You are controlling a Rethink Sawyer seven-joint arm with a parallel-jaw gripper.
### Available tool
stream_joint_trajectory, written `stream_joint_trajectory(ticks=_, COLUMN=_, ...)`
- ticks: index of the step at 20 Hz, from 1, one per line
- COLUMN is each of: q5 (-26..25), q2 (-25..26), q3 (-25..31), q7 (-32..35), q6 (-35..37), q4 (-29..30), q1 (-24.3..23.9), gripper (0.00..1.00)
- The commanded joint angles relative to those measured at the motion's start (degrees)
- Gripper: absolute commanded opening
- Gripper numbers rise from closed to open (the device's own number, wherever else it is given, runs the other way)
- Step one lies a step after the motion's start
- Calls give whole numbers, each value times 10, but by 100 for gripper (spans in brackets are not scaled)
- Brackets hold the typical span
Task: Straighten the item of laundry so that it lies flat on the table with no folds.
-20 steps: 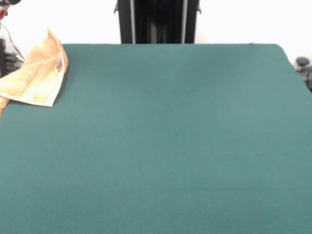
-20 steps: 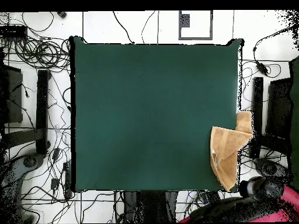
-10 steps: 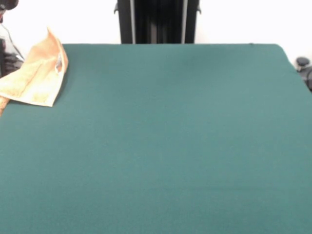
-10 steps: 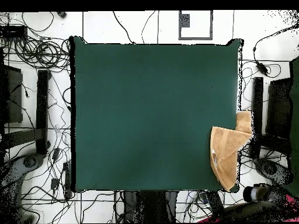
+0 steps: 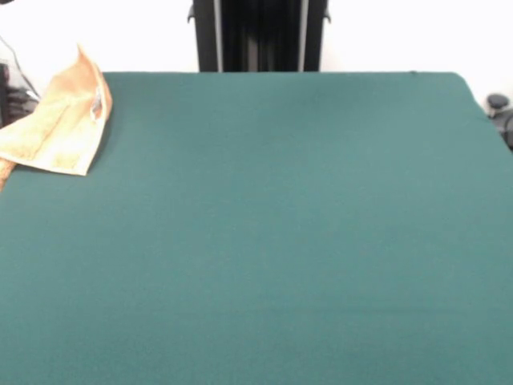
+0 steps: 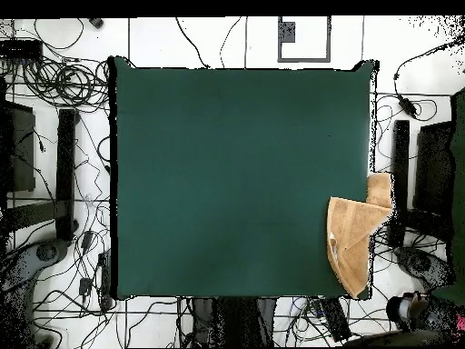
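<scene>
You see the hand towel (image 5: 60, 128) bunched at the table's (image 5: 272, 241) far left corner in the front view, which in the overhead view is the right edge near the bottom, the side of the robot's base; it is a tan to golden-orange terry cloth, folded over on itself into a rough triangle rather than spread flat; in the front view one pointed corner stands up above the table's far edge, and a lower flap lies toward you with a pale hemmed border along its near side; a small white care tag (image 5: 97, 103) shows on the upper right part of the fold; in the overhead view the towel (image 6: 351, 238) lies with a curved folded edge facing the table's middle, a woven band running across it, and a narrow point reaching toward the bottom edge; part of the cloth hangs past the table's (image 6: 236, 182) right edge, lighter in tone there; the rest of the dark green felt surface carries nothing else; the black pedestal (image 5: 258, 36) stands behind the table's far side; you can see the pincer only in the overhead view, below and right of the towel, and whether it is released or clenched cannot be told.
</scene>
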Motion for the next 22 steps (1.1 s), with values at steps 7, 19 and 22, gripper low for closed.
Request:
stream_joint_trajectory(ticks=7, q5=-21, q2=-51, q3=95, q7=-62, q6=49, q4=80, q1=4, gripper=100)
stream_joint_trajectory(ticks=19, q5=-142, q2=-116, q3=120, q7=-160, q6=33, q4=104, q1=-98, gripper=100)
stream_joint_trajectory(ticks=22, q5=-178, q2=-140, q3=140, q7=-190, q6=38, q4=107, q1=-139, gripper=100)
